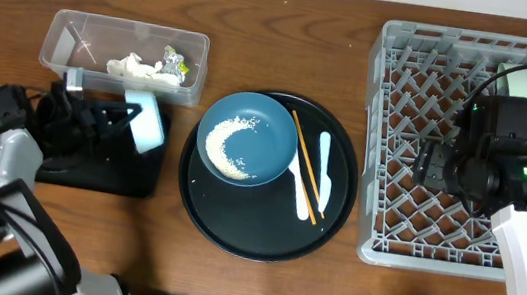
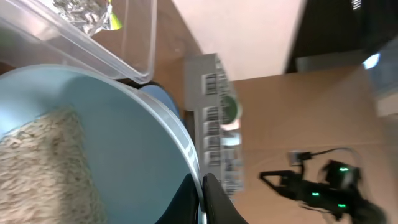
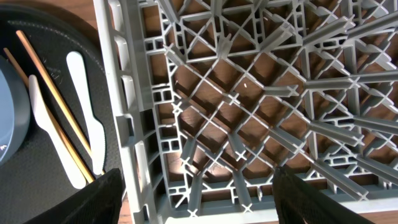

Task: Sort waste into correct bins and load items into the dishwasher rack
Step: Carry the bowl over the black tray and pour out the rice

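Wooden table (image 1: 259, 16); left hand (image 2: 200, 193) tight on mint-green bowl (image 2: 124, 137), right hand (image 3: 208, 193) part-open.

table (image 1: 277, 38): brown wood, visible grain, low sheen
dishwasher rack (image 1: 386, 132): light-grey moulded plastic, matt
clear tub (image 1: 66, 33): transparent plastic, glossy, smooth walls
paper napkin (image 1: 137, 70): white, crumpled, soft dull creases
wrapper (image 1: 175, 61): crinkled, shiny foil look
round black tray (image 1: 233, 229): matt, fine-textured surface
dark-blue bowl (image 1: 266, 128): smooth, satin finish
rice grains (image 1: 228, 148): white, dull, granular
mint-green bowl (image 2: 124, 143): smooth, glossy highlight along rim
chopsticks (image 1: 304, 163): pale bare wood
white cutlery (image 1: 323, 170): smooth plastic, slight gloss
shallow black tray (image 1: 109, 174): plain matt black
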Robot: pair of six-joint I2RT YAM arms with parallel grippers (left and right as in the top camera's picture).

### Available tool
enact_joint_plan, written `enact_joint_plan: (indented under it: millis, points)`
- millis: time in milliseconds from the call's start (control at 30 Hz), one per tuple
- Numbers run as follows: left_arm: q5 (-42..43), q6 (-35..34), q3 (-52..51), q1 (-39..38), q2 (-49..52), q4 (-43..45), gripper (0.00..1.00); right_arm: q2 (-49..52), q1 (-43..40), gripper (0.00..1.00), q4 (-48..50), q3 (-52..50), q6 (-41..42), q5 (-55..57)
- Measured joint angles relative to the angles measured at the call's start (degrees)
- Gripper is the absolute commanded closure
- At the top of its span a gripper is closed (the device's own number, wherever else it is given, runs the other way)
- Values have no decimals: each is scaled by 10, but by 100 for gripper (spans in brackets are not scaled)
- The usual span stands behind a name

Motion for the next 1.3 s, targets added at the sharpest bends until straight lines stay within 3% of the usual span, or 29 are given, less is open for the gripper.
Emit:
enact_joint_plan:
  millis: [833,1300]
  points:
    - [44,0,0,15,19,8,94,0,0,28,0,0,0,0]
    - [26,-54,-1,28,18,42,94,0,0,28,0,0,0,0]
